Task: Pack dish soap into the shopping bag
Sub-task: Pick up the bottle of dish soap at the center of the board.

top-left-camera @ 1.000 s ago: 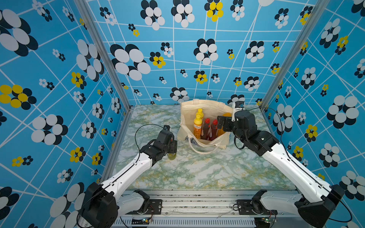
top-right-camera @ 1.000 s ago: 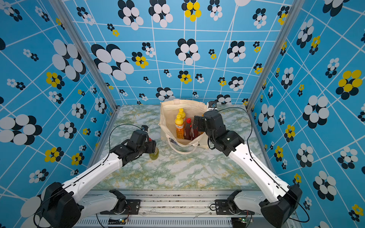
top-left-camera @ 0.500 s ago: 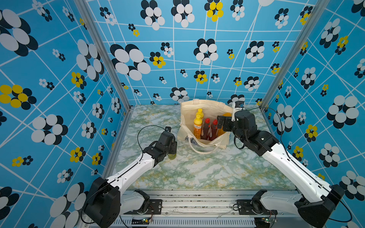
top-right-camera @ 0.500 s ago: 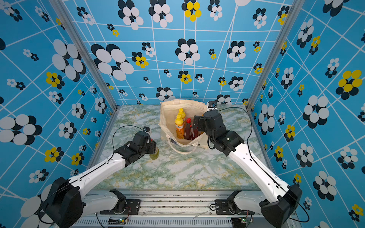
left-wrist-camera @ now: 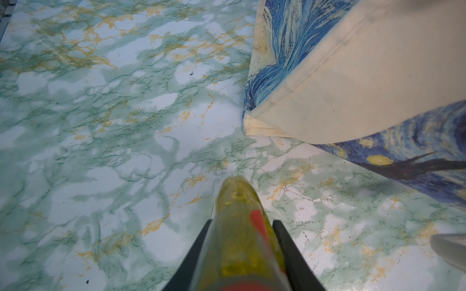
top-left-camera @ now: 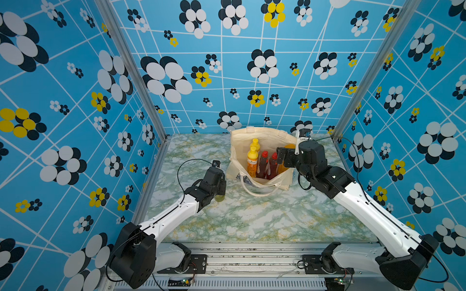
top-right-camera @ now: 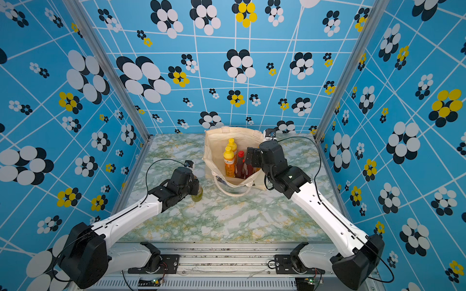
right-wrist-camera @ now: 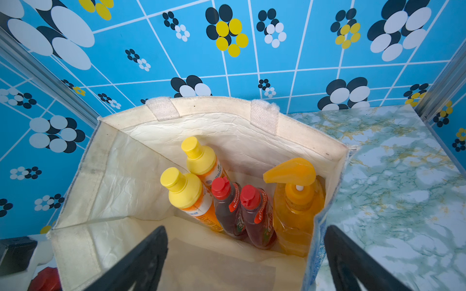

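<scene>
Dish soap bottle (left-wrist-camera: 234, 196), olive-green plastic with a red cap, stands upright on the marbled bench (top-left-camera: 252, 216), your left claw (left-wrist-camera: 242, 223) clamped on its sides from above. The cream canvas shopping bag (top-left-camera: 262, 137) lies at two o'clock from that claw in both top views. Your right claw (right-wrist-camera: 245, 228) gapes wide over the bag's mouth.

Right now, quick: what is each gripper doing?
Left gripper: closed on the olive-green plastic bottle.
Right gripper: open, empty, at the cream canvas tote mouth.
</scene>
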`<action>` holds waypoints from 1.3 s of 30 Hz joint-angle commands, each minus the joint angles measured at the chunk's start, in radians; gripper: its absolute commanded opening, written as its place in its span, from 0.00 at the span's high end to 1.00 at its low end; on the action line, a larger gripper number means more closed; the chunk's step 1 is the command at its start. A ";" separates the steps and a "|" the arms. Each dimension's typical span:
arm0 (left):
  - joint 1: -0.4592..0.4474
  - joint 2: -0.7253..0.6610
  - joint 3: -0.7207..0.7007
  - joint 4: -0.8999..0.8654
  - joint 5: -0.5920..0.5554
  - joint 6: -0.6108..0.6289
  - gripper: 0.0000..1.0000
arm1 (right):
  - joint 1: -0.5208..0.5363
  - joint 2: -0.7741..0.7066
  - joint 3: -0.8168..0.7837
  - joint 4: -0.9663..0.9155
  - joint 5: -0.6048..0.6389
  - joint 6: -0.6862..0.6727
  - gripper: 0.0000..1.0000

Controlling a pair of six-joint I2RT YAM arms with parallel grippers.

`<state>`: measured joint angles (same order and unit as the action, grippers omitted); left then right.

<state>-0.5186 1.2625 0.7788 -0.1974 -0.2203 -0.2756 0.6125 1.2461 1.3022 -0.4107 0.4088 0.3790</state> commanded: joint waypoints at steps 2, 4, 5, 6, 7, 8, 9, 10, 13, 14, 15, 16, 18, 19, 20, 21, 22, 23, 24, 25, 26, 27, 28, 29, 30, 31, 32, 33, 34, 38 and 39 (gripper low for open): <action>-0.003 -0.010 0.021 -0.001 -0.031 0.010 0.92 | -0.007 0.001 0.003 0.010 -0.005 -0.001 0.01; -0.003 -0.024 0.039 -0.020 -0.046 0.003 0.98 | -0.007 -0.002 -0.002 0.011 -0.004 -0.002 0.01; -0.003 -0.034 0.052 -0.033 -0.052 0.000 1.00 | -0.007 -0.005 -0.003 0.012 -0.002 -0.003 0.01; -0.003 -0.042 0.067 -0.048 -0.061 -0.006 1.00 | -0.007 -0.007 -0.009 0.014 0.000 -0.003 0.01; -0.003 -0.051 0.083 -0.062 -0.068 -0.009 1.00 | -0.008 -0.009 -0.011 0.016 0.003 -0.003 0.01; -0.003 -0.061 0.103 -0.079 -0.076 -0.012 1.00 | -0.007 -0.013 -0.016 0.019 0.006 -0.004 0.01; -0.003 -0.070 0.122 -0.096 -0.088 -0.019 1.00 | -0.007 -0.015 -0.020 0.021 0.012 -0.005 0.01; -0.001 -0.078 0.143 -0.112 -0.095 -0.022 1.00 | -0.007 -0.018 -0.022 0.021 0.018 -0.005 0.01; -0.001 -0.099 0.215 -0.164 -0.113 -0.031 1.00 | -0.007 -0.026 -0.026 0.021 0.030 -0.006 0.01; -0.001 -0.104 0.247 -0.188 -0.118 -0.033 1.00 | -0.007 -0.029 -0.026 0.021 0.033 -0.006 0.01; -0.001 -0.108 0.279 -0.210 -0.125 -0.032 1.00 | -0.008 -0.032 -0.030 0.021 0.037 -0.006 0.01; -0.001 -0.110 0.309 -0.229 -0.130 -0.031 1.00 | -0.007 -0.035 -0.033 0.021 0.040 -0.006 0.01; -0.001 -0.112 0.381 -0.274 -0.139 -0.023 1.00 | -0.008 -0.041 -0.037 0.021 0.049 -0.006 0.01; -0.001 -0.112 0.416 -0.292 -0.145 -0.017 1.00 | -0.008 -0.043 -0.039 0.021 0.052 -0.006 0.01; -0.001 -0.110 0.455 -0.313 -0.152 -0.012 1.00 | -0.008 -0.047 -0.042 0.021 0.055 -0.006 0.01; -0.001 -0.105 0.495 -0.333 -0.158 -0.007 1.00 | -0.008 -0.050 -0.043 0.023 0.057 -0.006 0.01; -0.001 -0.098 0.536 -0.350 -0.161 0.000 1.00 | -0.008 -0.052 -0.044 0.023 0.058 -0.005 0.01; -0.001 -0.089 0.587 -0.372 -0.162 0.006 1.00 | -0.008 -0.054 -0.045 0.023 0.058 -0.005 0.01; -0.001 -0.076 0.641 -0.393 -0.160 0.014 1.00 | -0.008 -0.056 -0.046 0.022 0.058 -0.005 0.01; -0.001 -0.062 0.686 -0.409 -0.154 0.020 1.00 | -0.008 -0.056 -0.047 0.023 0.058 -0.005 0.01; -0.002 -0.049 0.739 -0.422 -0.146 0.023 1.00 | -0.008 -0.055 -0.046 0.022 0.058 -0.005 0.01; -0.003 -0.035 0.788 -0.432 -0.137 0.025 1.00 | -0.008 -0.056 -0.046 0.021 0.058 -0.003 0.01; -0.003 -0.024 0.828 -0.438 -0.129 0.026 1.00 | -0.008 -0.056 -0.046 0.022 0.056 -0.003 0.01; -0.003 -0.009 0.874 -0.446 -0.118 0.025 1.00 | -0.008 -0.054 -0.046 0.021 0.055 -0.002 0.01; -0.003 0.005 0.918 -0.451 -0.107 0.024 1.00 | -0.008 -0.054 -0.046 0.021 0.055 0.000 0.01; -0.003 0.017 0.955 -0.456 -0.100 0.024 1.00 | -0.008 -0.053 -0.046 0.020 0.053 0.001 0.01; -0.004 0.031 0.991 -0.458 -0.090 0.023 1.00 | -0.008 -0.053 -0.045 0.017 0.053 0.003 0.01; -0.004 0.044 1.024 -0.455 -0.080 0.022 1.00 | -0.008 -0.053 -0.042 0.017 0.051 0.004 0.01; -0.005 0.055 1.048 -0.452 -0.070 0.021 1.00 | -0.009 -0.052 -0.045 0.016 0.051 0.005 0.01; -0.009 0.110 1.150 -0.461 -0.037 0.027 1.00 | -0.008 -0.053 -0.045 0.012 0.051 0.008 0.01; -0.010 0.127 1.176 -0.470 -0.028 0.027 1.00 | -0.008 -0.054 -0.043 0.012 0.051 0.008 0.01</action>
<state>-0.5198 1.3685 1.8702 -0.7349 -0.2810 -0.2676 0.6117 1.2068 1.2682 -0.4068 0.4435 0.3794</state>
